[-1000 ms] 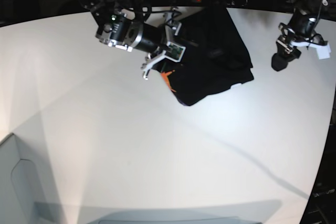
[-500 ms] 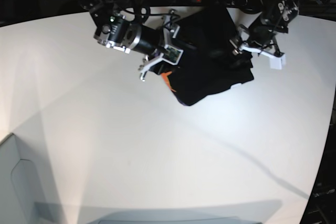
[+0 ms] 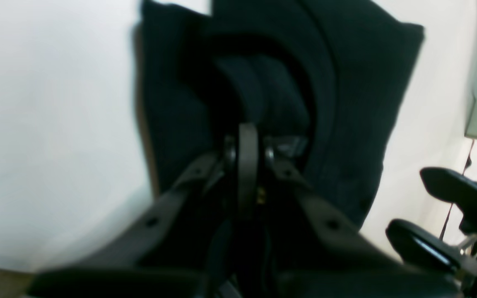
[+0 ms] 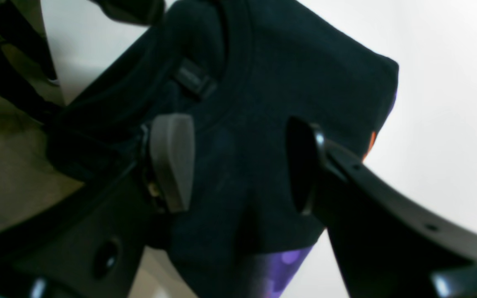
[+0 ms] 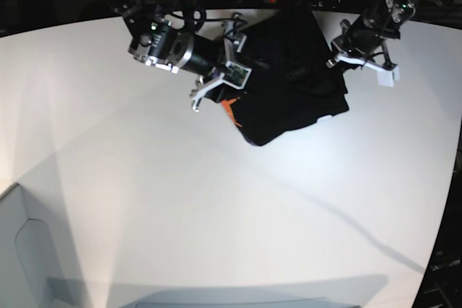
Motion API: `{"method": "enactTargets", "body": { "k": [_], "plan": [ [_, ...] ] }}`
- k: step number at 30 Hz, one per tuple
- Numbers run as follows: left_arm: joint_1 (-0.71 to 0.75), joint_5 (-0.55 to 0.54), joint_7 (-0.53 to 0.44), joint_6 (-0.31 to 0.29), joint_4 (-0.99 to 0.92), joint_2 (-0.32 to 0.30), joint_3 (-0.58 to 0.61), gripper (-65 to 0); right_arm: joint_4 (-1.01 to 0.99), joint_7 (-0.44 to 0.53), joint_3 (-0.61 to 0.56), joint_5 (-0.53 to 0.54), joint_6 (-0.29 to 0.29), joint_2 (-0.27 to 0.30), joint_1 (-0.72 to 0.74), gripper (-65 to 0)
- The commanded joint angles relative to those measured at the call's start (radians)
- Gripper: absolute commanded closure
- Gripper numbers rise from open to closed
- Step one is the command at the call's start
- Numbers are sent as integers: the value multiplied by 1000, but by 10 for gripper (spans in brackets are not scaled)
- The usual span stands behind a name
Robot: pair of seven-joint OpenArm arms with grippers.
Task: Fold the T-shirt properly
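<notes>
The left hand point(image 3: 242, 140) is clenched, its fingers pressed together with a ridge of black cloth bunched just beyond the tips; whether any cloth is caught between them I cannot tell. In the base view this hand point(image 5: 339, 63) sits at the right edge of the T-shirt point(image 5: 296, 77). The right hand point(image 4: 238, 165) is released, its two fingers point(image 4: 172, 161) spread wide with the shirt's neck area lying between them, an orange and purple patch point(image 4: 288, 256) showing at the cloth's edge. From the base camera the right hand point(image 5: 231, 81) rests at the shirt's left edge, beside an orange mark. The shirt lies as a folded dark bundle at the far side of the white counter point(image 5: 180, 200), between the two arms.
</notes>
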Motion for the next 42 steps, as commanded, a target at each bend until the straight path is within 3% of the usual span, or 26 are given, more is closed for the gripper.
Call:
{"method": "enactTargets", "body": {
  "k": [1, 9, 17, 20, 25, 29, 38, 42],
  "plan": [
    [14, -20, -7, -2, 24, -8, -21, 0, 17, 28, 2, 16, 7, -2, 6, -359],
    [35, -20, -4, -3, 24, -5, -154, 0, 17, 28, 2, 16, 7, -5, 6, -359],
    [37, -22, -7, -3, 26, 1, -47, -2, 17, 28, 2, 16, 7, -7, 8, -359],
    [37, -22, -6, 0, 26, 1, -9, -52, 17, 28, 2, 16, 7, -7, 8, -359],
    [37, -19, 2, 7, 26, 1, 33, -204, 17, 28, 0, 16, 7, -5, 8, -360],
    [37, -19, -6, 7, 24, -3, 56, -269, 17, 28, 0, 16, 7, -4, 8, -360],
    [-14, -8, -1, 7, 12, 38, 60, -284, -12, 28, 0, 16, 7, -5, 15, -360],
    [-29, -7, -7, 7, 3, 30, 117, -283, -32, 28, 0, 16, 7, -5, 14, -360]
  ]
}}
